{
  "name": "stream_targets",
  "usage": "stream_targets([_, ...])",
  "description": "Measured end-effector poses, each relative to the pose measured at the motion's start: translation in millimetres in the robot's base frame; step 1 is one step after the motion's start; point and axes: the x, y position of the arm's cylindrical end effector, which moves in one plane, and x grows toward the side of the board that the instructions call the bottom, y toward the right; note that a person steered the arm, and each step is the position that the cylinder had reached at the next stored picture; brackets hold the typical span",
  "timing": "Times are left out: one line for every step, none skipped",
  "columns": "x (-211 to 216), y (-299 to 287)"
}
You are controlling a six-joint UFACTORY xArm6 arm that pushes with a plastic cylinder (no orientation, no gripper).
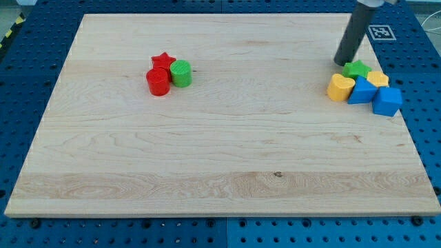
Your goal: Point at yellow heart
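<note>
The yellow heart [339, 87] lies near the view's right edge of the wooden board [207, 138], at the left end of a tight cluster. My tip [340, 63] rests on the board just above the heart, a short gap away, and just left of the green star [356, 69]. The dark rod slants up toward the view's top right. The cluster also holds a blue block [361, 91] touching the heart's right side, a yellow block [377, 78] and a blue cube [387, 101].
A red star [163, 61], a red cylinder [158, 81] and a green cylinder [181, 72] sit bunched together at the view's upper left. A fiducial marker [381, 32] lies off the board at top right.
</note>
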Motion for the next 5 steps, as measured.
stream_targets([-14.2, -53.1])
stream_targets([-3.8, -107.4])
stream_targets([5.5, -157.4])
stream_targets([5.7, -173.8])
stream_targets([5.7, -173.8])
